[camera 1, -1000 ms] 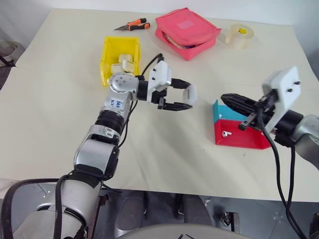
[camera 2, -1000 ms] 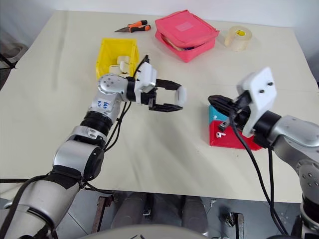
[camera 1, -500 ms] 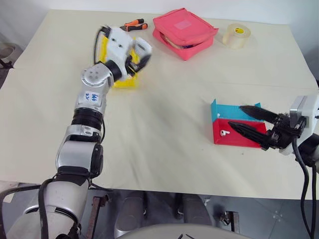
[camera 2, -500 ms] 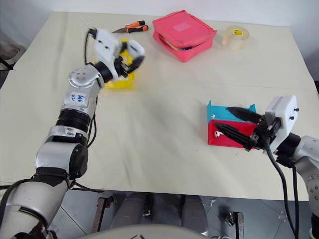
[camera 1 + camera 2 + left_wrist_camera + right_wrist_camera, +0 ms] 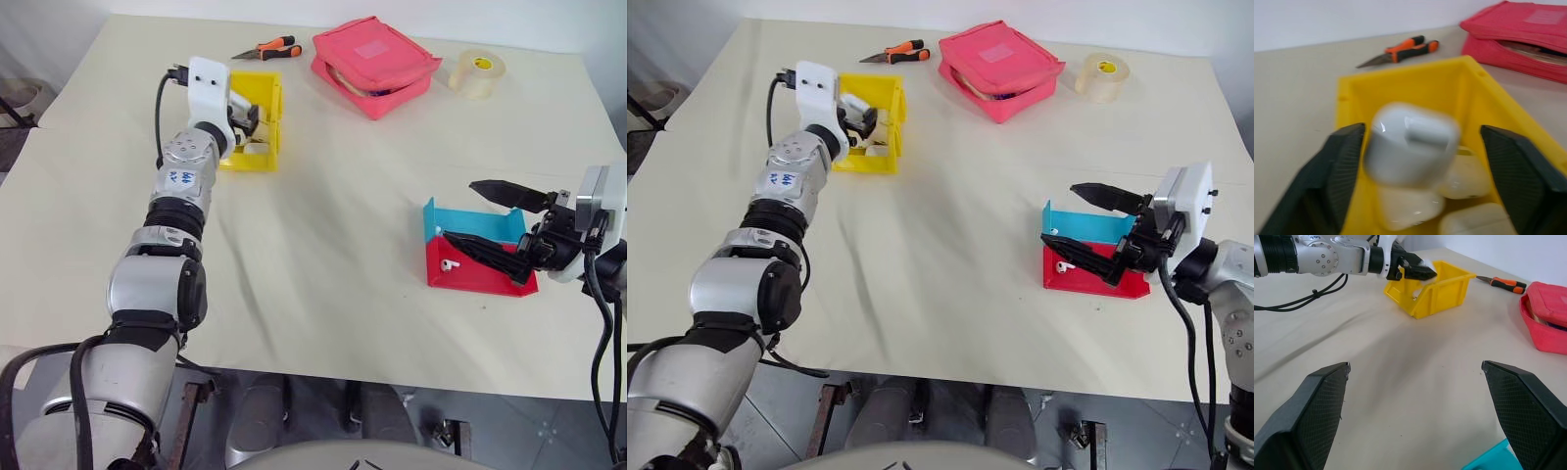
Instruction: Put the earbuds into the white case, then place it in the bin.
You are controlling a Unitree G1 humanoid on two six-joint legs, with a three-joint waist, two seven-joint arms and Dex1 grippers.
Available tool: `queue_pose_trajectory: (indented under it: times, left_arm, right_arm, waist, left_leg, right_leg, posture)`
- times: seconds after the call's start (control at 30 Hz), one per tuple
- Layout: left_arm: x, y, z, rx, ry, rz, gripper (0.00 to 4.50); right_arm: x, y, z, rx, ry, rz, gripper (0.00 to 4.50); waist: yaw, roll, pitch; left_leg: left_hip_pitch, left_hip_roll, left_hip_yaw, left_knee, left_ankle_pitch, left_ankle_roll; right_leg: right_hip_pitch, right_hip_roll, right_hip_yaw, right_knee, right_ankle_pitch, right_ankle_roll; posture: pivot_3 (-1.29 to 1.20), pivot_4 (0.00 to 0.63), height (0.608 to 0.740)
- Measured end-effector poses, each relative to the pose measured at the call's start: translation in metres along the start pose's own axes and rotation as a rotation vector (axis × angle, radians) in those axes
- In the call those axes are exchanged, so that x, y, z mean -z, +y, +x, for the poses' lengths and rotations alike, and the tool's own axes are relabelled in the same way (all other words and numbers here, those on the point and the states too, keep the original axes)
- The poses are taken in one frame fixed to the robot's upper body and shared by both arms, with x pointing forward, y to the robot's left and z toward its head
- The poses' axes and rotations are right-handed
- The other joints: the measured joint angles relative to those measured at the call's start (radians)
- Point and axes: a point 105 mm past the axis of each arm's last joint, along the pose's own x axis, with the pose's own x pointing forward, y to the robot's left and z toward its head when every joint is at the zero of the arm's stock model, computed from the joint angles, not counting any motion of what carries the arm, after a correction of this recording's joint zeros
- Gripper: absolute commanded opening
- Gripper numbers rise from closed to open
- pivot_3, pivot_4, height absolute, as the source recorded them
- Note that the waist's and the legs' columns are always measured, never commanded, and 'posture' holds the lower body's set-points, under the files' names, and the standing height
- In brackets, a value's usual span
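Note:
My left gripper (image 5: pixel 1422 132) is open over the yellow bin (image 5: pixel 275 117) toward the back of the table, left of centre. Between its spread fingers the white case (image 5: pixel 1410 144) shows blurred, lid shut, close to one finger and well apart from the other, above other white cases (image 5: pixel 1459 178) lying in the bin. My right gripper (image 5: pixel 462 211) is open at the right, with its fingers over the red and blue tray (image 5: pixel 490 279). One white earbud (image 5: pixel 449 263) lies in the tray's red part.
A pink zip pouch (image 5: pixel 372 54) and a roll of tape (image 5: pixel 477 70) sit at the back. Orange-handled pliers (image 5: pixel 266 48) lie just behind the bin. The table's front edge runs close below the tray.
The left arm swung from the table's middle to the bin with the case, and its fingers opened. The right gripper went from shut to open and drew back to the right.

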Motion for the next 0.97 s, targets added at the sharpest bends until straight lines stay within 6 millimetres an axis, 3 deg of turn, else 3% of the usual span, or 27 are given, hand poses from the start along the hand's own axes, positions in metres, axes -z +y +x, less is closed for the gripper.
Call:
queue_pose_trajectory:
  times: [0.2, 0.33, 0.4, 0.47, 0.5, 0.6, 0.7, 0.8, 0.97]
  left_arm:
    - [-0.007, -0.009, -0.001, 0.106, -0.032, -0.010, 4.44]
    - [-0.032, -0.013, -0.022, 0.309, -0.178, 0.019, 4.44]
    - [-0.034, -0.014, -0.038, 0.412, -0.200, 0.036, 4.44]
    - [-0.028, -0.011, -0.057, 0.503, -0.214, 0.078, 4.44]
    - [-0.021, -0.009, -0.077, 0.574, -0.225, 0.117, 4.44]
    - [0.010, -0.004, -0.119, 0.727, -0.153, 0.151, 4.44]
    - [0.019, 0.010, -0.142, 0.784, -0.105, 0.152, 4.44]
    - [0.014, 0.030, -0.158, 0.788, -0.132, 0.150, 4.44]
    - [0.020, 0.035, -0.169, 0.820, -0.124, 0.127, 4.44]
  right_arm:
    - [0.001, -0.001, 0.000, 0.010, 0.012, -0.018, 4.50]
    - [-0.002, -0.005, -0.003, 0.007, 0.021, -0.037, 4.50]
    - [-0.001, -0.008, -0.005, 0.013, 0.021, -0.032, 4.50]
    - [-0.001, -0.008, -0.007, 0.000, 0.023, -0.029, 4.50]
    - [0.001, -0.008, -0.009, -0.015, 0.034, -0.026, 4.50]
    - [0.017, -0.007, -0.022, -0.046, 0.094, 0.005, 4.50]
    - [0.035, -0.004, -0.035, -0.077, 0.161, 0.034, 4.50]
    - [0.050, -0.006, -0.048, -0.084, 0.221, 0.054, 4.50]
    - [0.052, -0.016, -0.052, -0.056, 0.219, 0.048, 4.50]
  waist:
    - [-0.003, 0.000, 0.000]
    - [-0.014, 0.000, 0.000]
    - [-0.018, 0.000, 0.000]
    - [-0.023, 0.000, 0.000]
    - [-0.031, 0.000, 0.000]
    - [-0.036, 0.000, 0.000]
    - [-0.020, 0.000, 0.000]
    - [-0.011, 0.000, 0.000]
    - [-0.015, 0.000, 0.000]
  left_leg:
    - [0.000, 0.000, 0.002, 0.000, 0.000, 0.000]
    - [0.000, 0.000, 0.000, -0.001, 0.000, 0.000]
    - [0.001, 0.001, 0.001, -0.001, 0.000, 0.000]
    - [0.002, 0.002, 0.001, -0.001, 0.000, -0.001]
    - [0.003, 0.003, 0.002, -0.003, 0.000, -0.001]
    - [0.003, 0.008, 0.001, -0.003, 0.001, -0.001]
    - [0.003, 0.008, 0.002, -0.001, 0.001, -0.001]
    - [0.003, 0.007, 0.001, 0.000, 0.001, -0.001]
    - [0.003, 0.008, 0.001, 0.000, 0.001, -0.001]
  right_leg:
    - [0.000, 0.000, 0.000, 0.000, 0.000, 0.000]
    - [0.000, 0.000, 0.000, 0.000, 0.000, 0.000]
    - [0.000, 0.000, 0.000, 0.000, 0.000, 0.000]
    - [0.000, 0.001, 0.000, 0.000, 0.000, 0.000]
    - [0.000, 0.001, 0.000, 0.000, 0.000, 0.000]
    - [0.000, 0.002, 0.000, 0.000, 0.000, -0.001]
    - [0.001, 0.001, 0.001, 0.000, 0.000, -0.001]
    - [0.002, 0.000, 0.000, 0.000, 0.000, -0.001]
    - [0.002, 0.000, 0.000, 0.000, 0.000, -0.001]
  posture:
    - [0.00, 0.150, 0.740]
    - [0.00, 0.150, 0.740]
    - [0.00, 0.150, 0.740]
    - [0.00, 0.150, 0.740]
    - [0.00, 0.150, 0.740]
    - [0.00, 0.150, 0.740]
    - [0.00, 0.150, 0.740]
    - [0.00, 0.150, 0.740]
    - [0.00, 0.150, 0.740]
